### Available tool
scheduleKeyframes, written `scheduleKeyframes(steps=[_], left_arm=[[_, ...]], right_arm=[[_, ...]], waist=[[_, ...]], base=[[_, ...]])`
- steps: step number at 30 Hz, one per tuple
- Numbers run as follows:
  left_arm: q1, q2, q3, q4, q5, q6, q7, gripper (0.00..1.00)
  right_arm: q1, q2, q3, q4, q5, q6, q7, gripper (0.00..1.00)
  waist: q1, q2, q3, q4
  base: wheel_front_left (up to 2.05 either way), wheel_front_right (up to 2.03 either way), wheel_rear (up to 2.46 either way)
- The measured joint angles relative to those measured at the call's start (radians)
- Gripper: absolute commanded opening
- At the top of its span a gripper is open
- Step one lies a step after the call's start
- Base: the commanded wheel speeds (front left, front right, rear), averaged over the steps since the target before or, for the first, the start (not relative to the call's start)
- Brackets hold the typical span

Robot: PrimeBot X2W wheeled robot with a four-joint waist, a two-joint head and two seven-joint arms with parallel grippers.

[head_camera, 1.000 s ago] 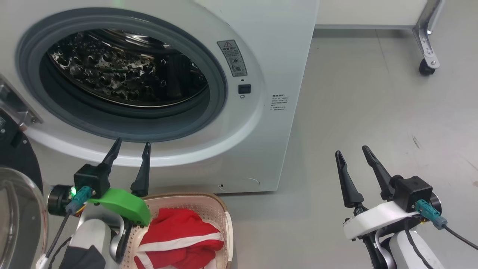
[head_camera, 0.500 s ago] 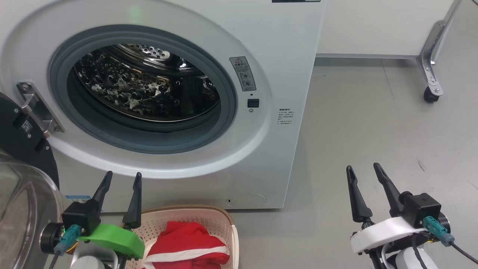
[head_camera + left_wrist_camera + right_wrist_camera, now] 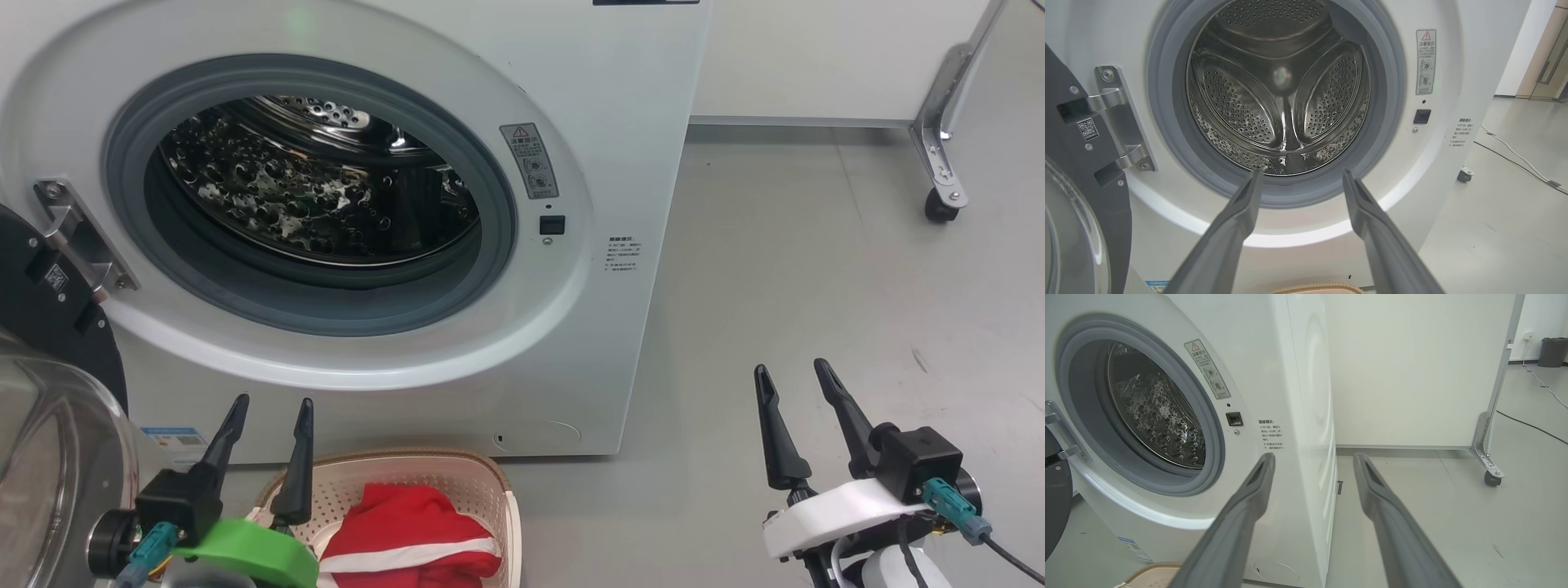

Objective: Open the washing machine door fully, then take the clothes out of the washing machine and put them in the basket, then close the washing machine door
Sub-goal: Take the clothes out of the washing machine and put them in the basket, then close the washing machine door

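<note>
The washing machine [image 3: 637, 122] is being faced, and its drum [image 3: 1237, 98] is being shown bare of cloth in the left wrist view, so unloading is being judged done and closing the door is being taken as the step in hand. The washing machine door [image 3: 49, 327] is being seen swung wide on the robot's left; its outer edge is being cut off, so a pushing spot is hard to make out. The basket [image 3: 408, 452] is being seen on the floor [image 3: 816, 245] just before the machine, its near end cropped, with the clothes [image 3: 408, 523] lying inside. The left tool [image 3: 273, 402] is being held over the basket's left rim, fingers [image 3: 298, 457] spread wide, gripping nothing; the right tool [image 3: 791, 367] is being held likewise over the floor. Next, the door's rim is probably needing a sweep toward the opening until latched.
</note>
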Motion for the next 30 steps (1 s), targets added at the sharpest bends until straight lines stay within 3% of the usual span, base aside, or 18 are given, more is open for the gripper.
scheduleKeyframes(steps=[30], left_arm=[[0.061,-0.001,0.007,-0.084,0.002,0.0,0.0,1.0]], right_arm=[[0.007,0.001,0.001,-0.006,-0.009,0.001,0.0,1.0]], waist=[[0.0,0.0,-0.004,-0.015]], base=[[0.0,0.0,0.0]])
